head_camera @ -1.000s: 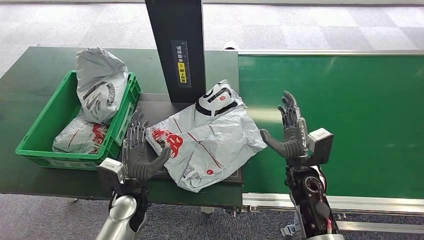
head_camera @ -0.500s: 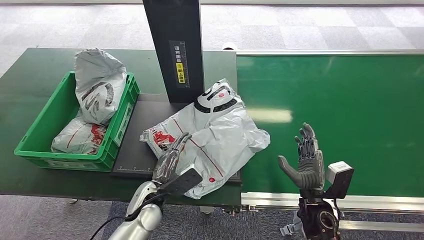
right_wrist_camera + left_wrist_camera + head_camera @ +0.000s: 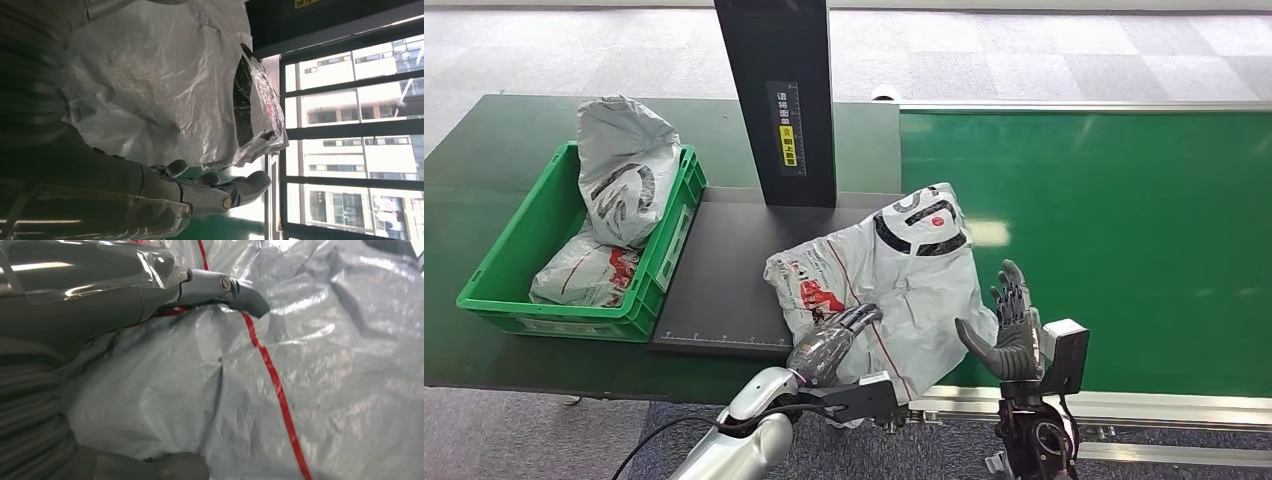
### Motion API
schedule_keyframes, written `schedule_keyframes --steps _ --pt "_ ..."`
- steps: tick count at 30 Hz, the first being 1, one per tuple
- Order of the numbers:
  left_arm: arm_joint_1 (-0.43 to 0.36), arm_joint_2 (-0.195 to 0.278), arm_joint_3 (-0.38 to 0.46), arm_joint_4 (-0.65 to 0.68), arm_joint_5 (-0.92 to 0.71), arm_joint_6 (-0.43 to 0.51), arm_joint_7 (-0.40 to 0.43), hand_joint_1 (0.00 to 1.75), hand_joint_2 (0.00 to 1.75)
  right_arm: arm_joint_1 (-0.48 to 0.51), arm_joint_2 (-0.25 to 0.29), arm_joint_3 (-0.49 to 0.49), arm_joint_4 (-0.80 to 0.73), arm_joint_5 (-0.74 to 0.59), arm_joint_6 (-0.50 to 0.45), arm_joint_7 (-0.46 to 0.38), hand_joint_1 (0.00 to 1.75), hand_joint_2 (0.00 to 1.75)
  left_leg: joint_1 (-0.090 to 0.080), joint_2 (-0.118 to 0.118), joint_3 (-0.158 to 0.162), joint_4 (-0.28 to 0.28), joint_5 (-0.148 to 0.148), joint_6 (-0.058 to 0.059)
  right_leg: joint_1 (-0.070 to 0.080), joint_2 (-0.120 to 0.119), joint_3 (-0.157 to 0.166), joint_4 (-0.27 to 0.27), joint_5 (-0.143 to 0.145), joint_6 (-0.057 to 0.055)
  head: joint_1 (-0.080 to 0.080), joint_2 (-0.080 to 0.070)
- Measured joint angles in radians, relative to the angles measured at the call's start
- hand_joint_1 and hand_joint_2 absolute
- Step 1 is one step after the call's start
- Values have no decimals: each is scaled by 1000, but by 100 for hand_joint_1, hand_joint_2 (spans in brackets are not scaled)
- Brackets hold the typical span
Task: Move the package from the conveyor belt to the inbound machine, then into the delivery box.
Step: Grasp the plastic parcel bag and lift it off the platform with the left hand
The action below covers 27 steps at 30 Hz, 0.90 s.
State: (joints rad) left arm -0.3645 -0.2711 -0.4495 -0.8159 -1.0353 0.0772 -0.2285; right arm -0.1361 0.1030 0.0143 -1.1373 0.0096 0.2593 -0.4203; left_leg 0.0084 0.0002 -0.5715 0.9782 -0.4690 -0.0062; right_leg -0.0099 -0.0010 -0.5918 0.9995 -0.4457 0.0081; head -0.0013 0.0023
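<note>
Now pkg [image 3: 894, 275] betw. left hand [image 3: 829, 345] & right hand [image 3: 1009, 330].

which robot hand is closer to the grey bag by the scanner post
Left. The left robot hand rests on the grey bag at its near edge; the right robot hand is open just beside it.

You have the crumpled grey plastic package [image 3: 894, 275] straddling the flat black scanner platform [image 3: 724, 290] and the green conveyor belt [image 3: 1124, 230] to its right. The green plastic crate [image 3: 529, 250] holding two grey bags [image 3: 619, 180] sits left of the platform, and the black upright post [image 3: 782, 100] stands behind it.
</note>
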Motion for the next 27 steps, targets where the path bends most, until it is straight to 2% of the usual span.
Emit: schedule_keyframes --steps 7,16,21,27 --pt "-15 -7 -1 24 75 90 -71 175 175 48 15 -37 -35 3 6 10 0 175 0 0 0 0 0 0 0 1 0 0 0 0 0 0" --pt "19 -5 29 -36 190 184 -134 175 175 64 26 -49 -67 21 8 11 0 175 0 1 0 0 0 0 0 1 0 0 0 0 0 0" --pt "52 -3 61 -95 325 179 -230 175 175 69 27 -54 -77 23 9 10 0 175 0 1 0 0 0 0 0 1 -1 0 0 0 0 0" --pt "104 10 91 -243 454 299 -354 175 175 83 26 -60 -95 9 8 7 0 175 0 1 0 0 0 0 0 1 -1 0 0 0 0 0"
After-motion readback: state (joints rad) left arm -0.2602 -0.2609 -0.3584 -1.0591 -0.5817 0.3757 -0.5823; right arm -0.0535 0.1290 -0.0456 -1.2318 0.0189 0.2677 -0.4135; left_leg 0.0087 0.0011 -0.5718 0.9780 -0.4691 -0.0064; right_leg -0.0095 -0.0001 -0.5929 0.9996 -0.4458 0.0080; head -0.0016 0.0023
